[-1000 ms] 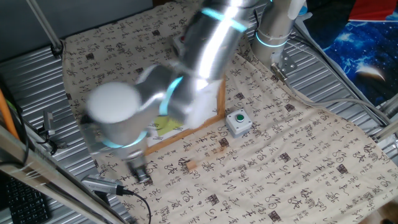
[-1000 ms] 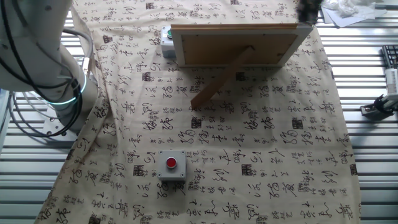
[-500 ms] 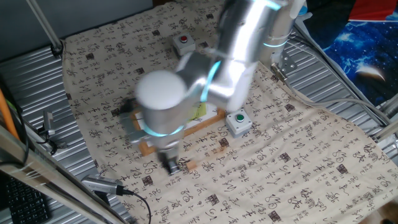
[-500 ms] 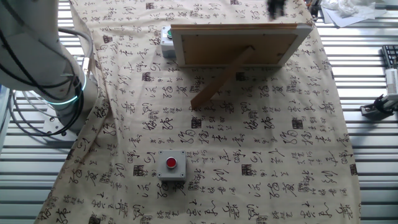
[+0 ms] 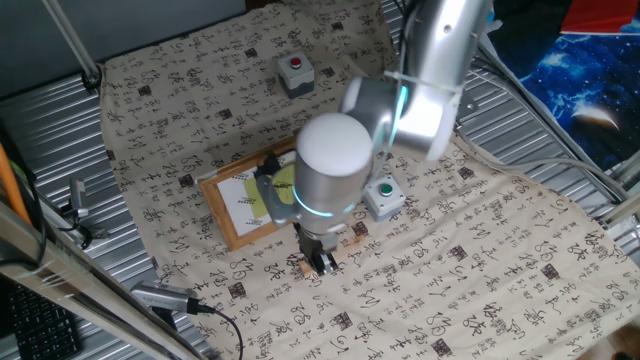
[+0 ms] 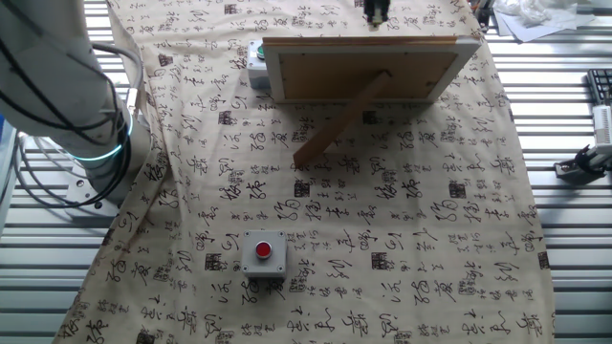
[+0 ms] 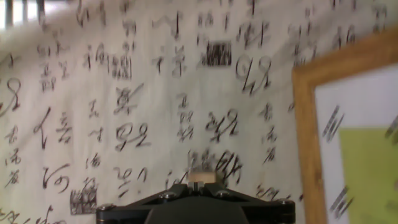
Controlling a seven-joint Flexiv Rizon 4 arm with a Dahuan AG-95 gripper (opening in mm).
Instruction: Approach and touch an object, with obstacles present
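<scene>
Since half a second before, the arm had swung from the left part of one fixed view to its middle, uncovering the picture frame (image 5: pixel 262 193) at centre-left. The hand (image 5: pixel 321 260) now hung low beside the small wooden cube (image 5: pixel 306 267) on the bench (image 5: pixel 480 260), just below the frame's lower edge. In the hand view the cube (image 7: pixel 201 177) sat bottom centre, partly hidden. The fingers were closed together. The green-button box (image 5: pixel 383 197) sat right.
</scene>
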